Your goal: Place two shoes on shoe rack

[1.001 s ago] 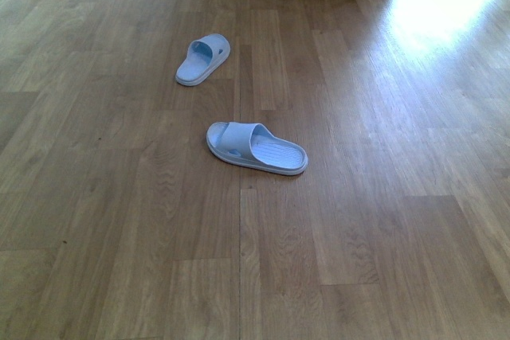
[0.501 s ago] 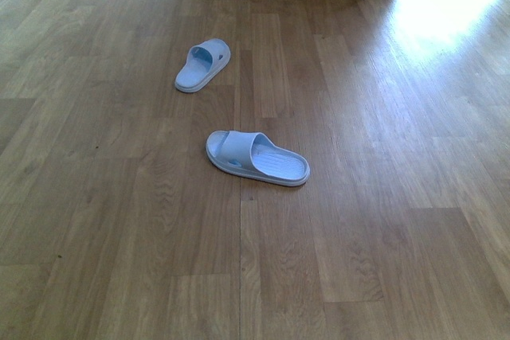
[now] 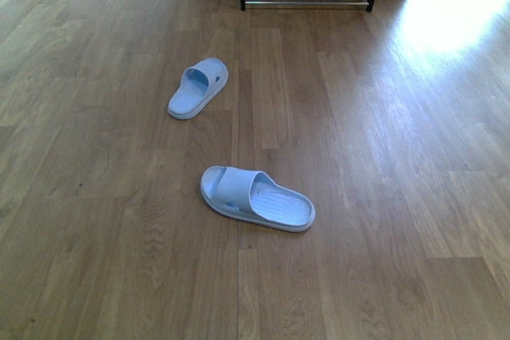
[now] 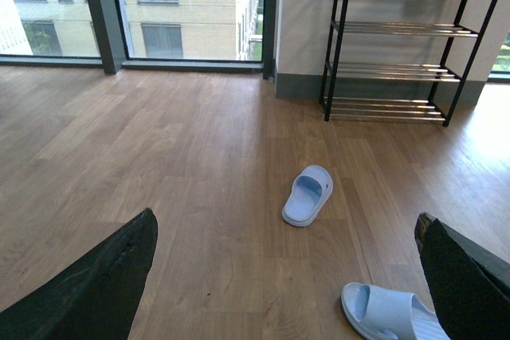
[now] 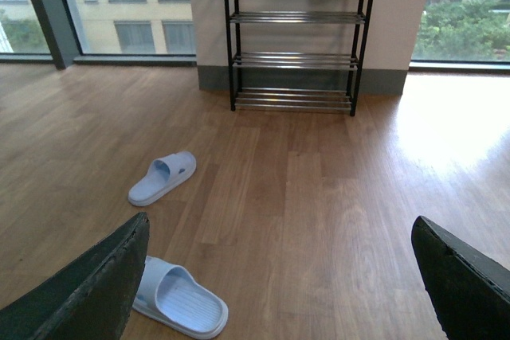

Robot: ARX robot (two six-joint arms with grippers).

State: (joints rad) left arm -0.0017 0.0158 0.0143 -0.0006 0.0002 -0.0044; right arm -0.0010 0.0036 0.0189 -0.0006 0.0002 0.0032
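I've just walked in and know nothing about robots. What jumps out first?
Two pale blue slippers lie apart on the wooden floor: the nearer slipper mid-picture in the front view, the farther slipper beyond it to the left. At the far wall stands an open shoe rack with black uprights and shiny rods, and bright sunlight washes the floor to its right.

Home room: wood floor, shoe rack
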